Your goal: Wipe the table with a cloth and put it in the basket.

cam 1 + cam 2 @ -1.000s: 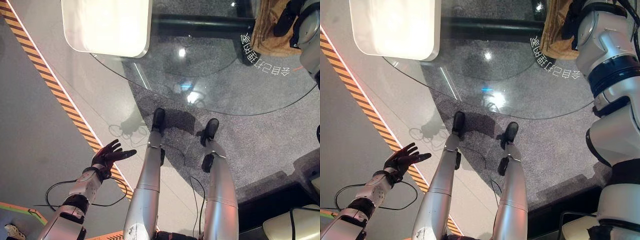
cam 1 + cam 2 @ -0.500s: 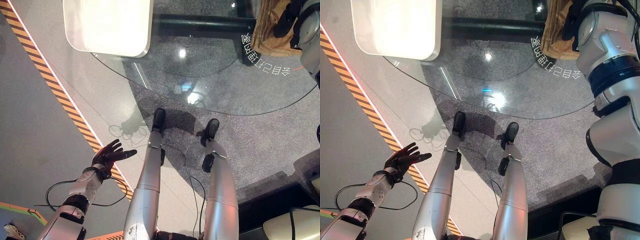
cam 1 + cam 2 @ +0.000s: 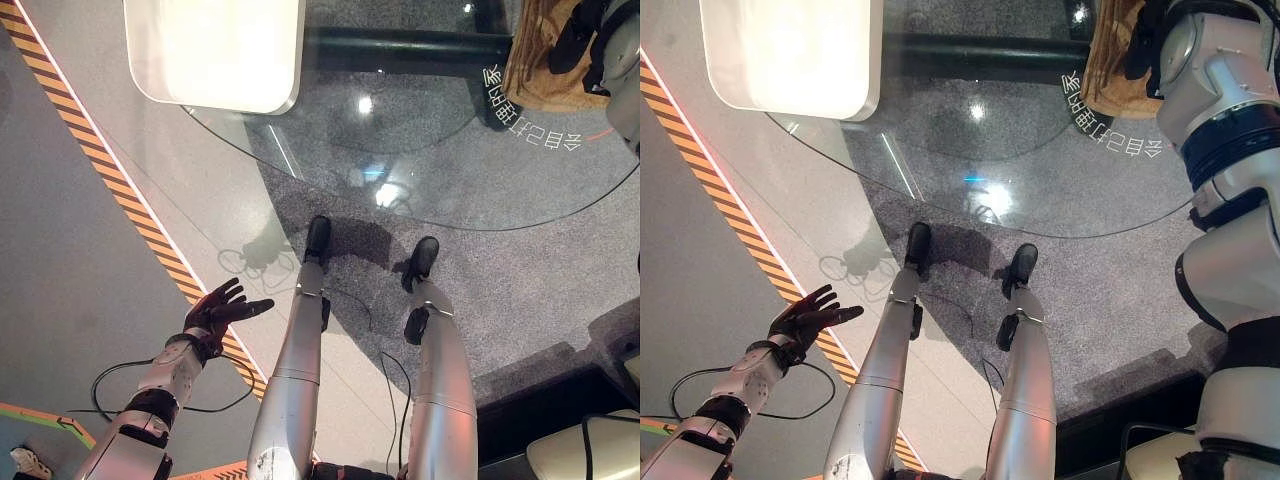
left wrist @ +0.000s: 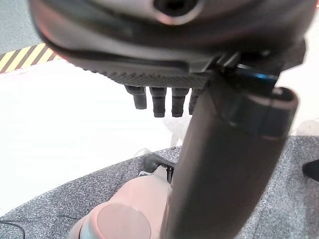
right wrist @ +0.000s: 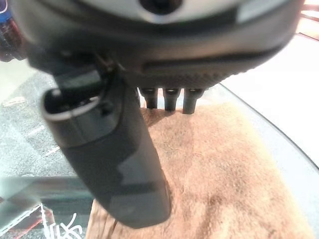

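A brown cloth (image 3: 535,65) lies on the far right part of the round glass table (image 3: 450,170). My right hand (image 3: 575,30) rests on top of the cloth. In the right wrist view its fingers (image 5: 169,97) reach straight down onto the brown cloth (image 5: 224,164), thumb stretched out, nothing pinched. My left hand (image 3: 220,310) hangs low at my left side over the floor, away from the table. It is open, fingers (image 4: 159,102) spread and holding nothing.
A white rounded-square tray-like thing (image 3: 215,50) sits at the table's far left edge. White lettering (image 3: 530,125) is printed on the glass beside the cloth. A black bar (image 3: 400,45) runs under the glass. Yellow-and-black floor tape (image 3: 120,200) runs along the left.
The right arm has edged very slightly over the cloth. The cloth and the left hand stay where they were.
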You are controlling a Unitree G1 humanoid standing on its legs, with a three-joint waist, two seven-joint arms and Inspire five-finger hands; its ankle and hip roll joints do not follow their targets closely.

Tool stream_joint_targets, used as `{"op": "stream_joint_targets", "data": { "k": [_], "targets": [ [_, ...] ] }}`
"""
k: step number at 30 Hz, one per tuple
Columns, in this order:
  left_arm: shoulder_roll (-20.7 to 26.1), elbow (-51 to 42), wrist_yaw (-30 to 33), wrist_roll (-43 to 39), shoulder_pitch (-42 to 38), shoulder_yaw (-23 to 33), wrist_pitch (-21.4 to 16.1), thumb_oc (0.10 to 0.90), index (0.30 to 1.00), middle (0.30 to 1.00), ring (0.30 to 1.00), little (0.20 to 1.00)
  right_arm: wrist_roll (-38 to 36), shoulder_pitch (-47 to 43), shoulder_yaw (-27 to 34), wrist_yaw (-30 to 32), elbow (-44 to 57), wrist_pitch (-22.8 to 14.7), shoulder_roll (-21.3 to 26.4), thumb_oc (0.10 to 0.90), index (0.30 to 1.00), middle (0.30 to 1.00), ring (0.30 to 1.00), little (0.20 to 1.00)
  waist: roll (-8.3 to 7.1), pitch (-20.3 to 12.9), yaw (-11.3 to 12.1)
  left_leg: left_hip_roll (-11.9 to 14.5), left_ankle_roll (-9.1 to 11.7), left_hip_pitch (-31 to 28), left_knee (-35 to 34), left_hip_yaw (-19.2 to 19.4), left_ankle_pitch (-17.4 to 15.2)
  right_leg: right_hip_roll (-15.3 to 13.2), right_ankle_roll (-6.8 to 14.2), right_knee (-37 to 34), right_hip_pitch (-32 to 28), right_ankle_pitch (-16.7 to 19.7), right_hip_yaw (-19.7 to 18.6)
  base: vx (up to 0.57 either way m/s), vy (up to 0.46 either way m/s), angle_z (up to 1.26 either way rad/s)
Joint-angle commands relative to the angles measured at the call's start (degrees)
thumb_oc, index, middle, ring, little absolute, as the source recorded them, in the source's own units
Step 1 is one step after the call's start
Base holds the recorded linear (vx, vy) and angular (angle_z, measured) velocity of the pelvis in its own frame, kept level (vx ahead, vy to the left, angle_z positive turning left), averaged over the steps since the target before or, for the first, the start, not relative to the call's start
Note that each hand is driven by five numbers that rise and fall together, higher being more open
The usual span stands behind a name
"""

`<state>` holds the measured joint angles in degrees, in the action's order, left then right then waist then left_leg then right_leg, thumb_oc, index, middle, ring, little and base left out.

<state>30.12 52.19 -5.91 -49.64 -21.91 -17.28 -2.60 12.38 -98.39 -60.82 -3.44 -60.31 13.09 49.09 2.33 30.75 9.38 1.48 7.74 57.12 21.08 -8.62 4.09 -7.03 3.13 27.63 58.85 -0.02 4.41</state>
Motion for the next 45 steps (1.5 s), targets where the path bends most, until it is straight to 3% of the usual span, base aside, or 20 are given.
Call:
{"op": "stream_joint_targets", "data": {
  "k": [1, 45],
  "targets": [
    [2.93, -0.61, -0.31, 1.23, 7.42, 1.36, 0.09, 0.8, 0.9, 0.9, 0.9, 0.9, 1.41, -3.05, -3.5, -0.69, -0.62, -1.06, 4.15, 0.1, 0.3, 0.3, 0.3, 0.2, 2.76, -0.95, -0.02, -3.45, -5.16, -0.17, -0.97, 2.65, -0.94, 2.84, -1.89, -0.15, -2.34, -3.89, 5.15, 0.0, 0.0, 0.0],
    [3.15, -1.49, 0.27, 0.77, 7.17, 1.52, 0.17, 0.8, 0.9, 0.9, 0.9, 0.9, 1.36, -2.85, -3.53, -0.7, 3.23, 0.93, 4.5, 0.1, 0.3, 0.3, 0.3, 0.2, 2.37, -0.95, -0.52, -3.23, -5.18, -1.32, -2.71, 3.36, -0.43, 2.88, -1.5, -2.31, -3.27, -2.82, 5.38, 0.0, 0.0, 0.0]
  ]
}}
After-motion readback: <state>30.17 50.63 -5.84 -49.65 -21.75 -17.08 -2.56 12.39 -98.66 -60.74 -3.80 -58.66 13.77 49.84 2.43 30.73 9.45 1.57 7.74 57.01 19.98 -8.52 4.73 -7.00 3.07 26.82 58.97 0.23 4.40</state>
